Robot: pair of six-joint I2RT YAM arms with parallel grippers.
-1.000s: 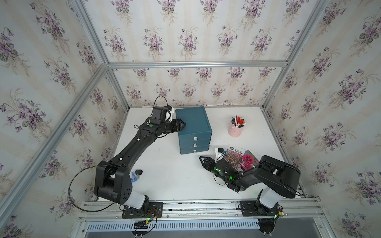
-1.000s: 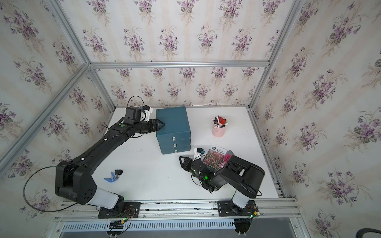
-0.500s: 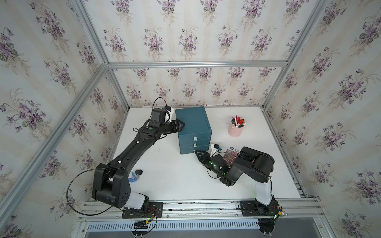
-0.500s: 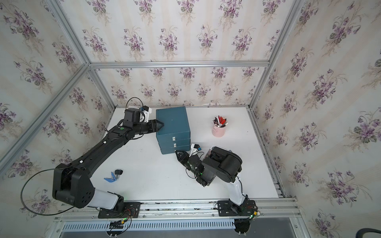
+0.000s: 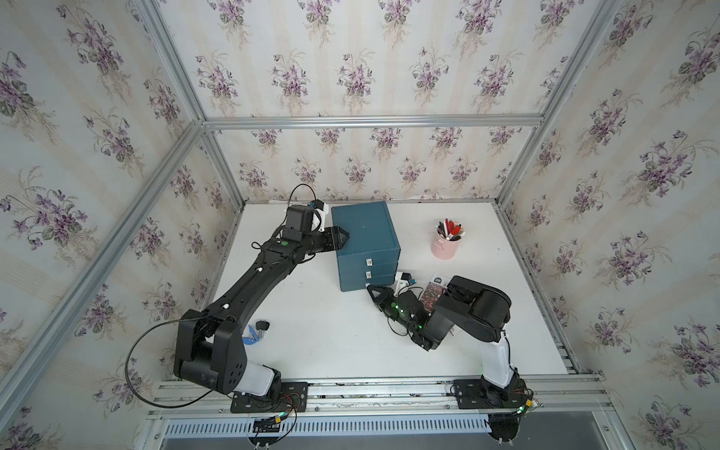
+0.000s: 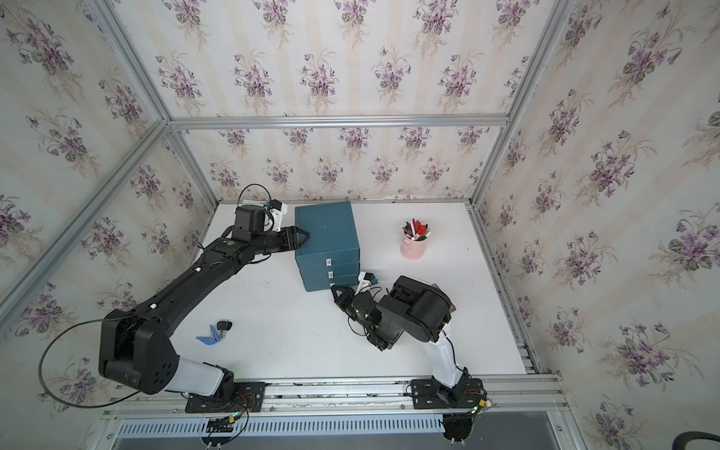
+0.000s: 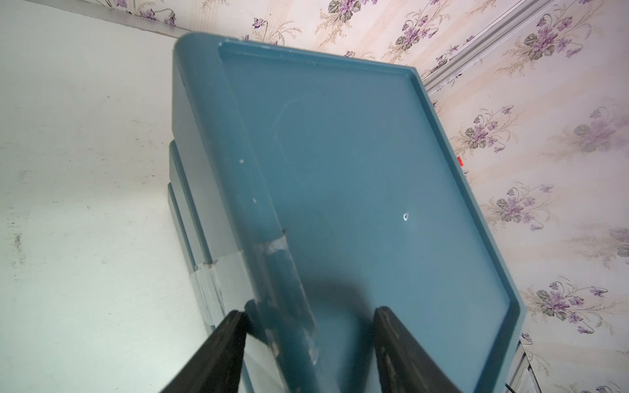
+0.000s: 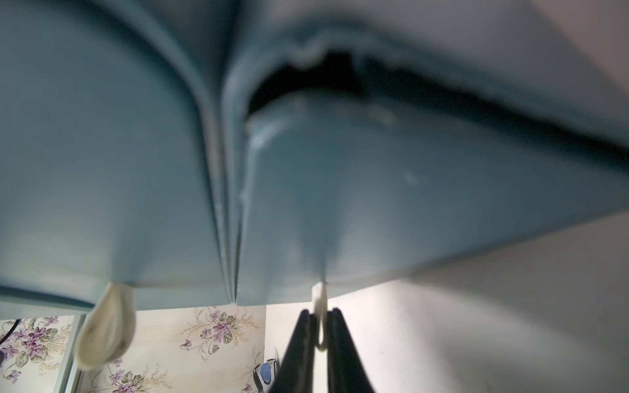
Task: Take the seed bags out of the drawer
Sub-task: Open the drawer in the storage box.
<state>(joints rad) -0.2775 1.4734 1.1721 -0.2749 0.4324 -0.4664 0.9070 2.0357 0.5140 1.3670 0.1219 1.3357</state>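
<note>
Cabinet: the teal drawer cabinet (image 5: 366,226) stands on the tabletop (image 5: 331,343) near its rear edge, about midway along. You see three drawer fronts facing the front edge.
Left jaws: your left arm (image 5: 249,280) reaches to the cabinet's upper left edge. The left jaws stand apart astride that edge, one finger (image 7: 224,340) beside the side wall and one over the top. You cannot tell whether they press on it.
Right jaws: your right arm (image 5: 475,307) lies low at the cabinet's front. The right jaws are clenched on the white pull tab (image 8: 318,292) of the bottom drawer (image 5: 352,283).
Seed bag: you see one seed bag (image 5: 436,290) with a flower-field print and a white strip. It lies flat on the tabletop between the cabinet and the right edge, partly under your right arm.
Pen cup: the pink pen cup (image 5: 446,247) stands upright toward the rear right corner, behind the seed bag.
Keys: the keys with a blue tag (image 5: 253,335) lie near the left edge, toward the front.
</note>
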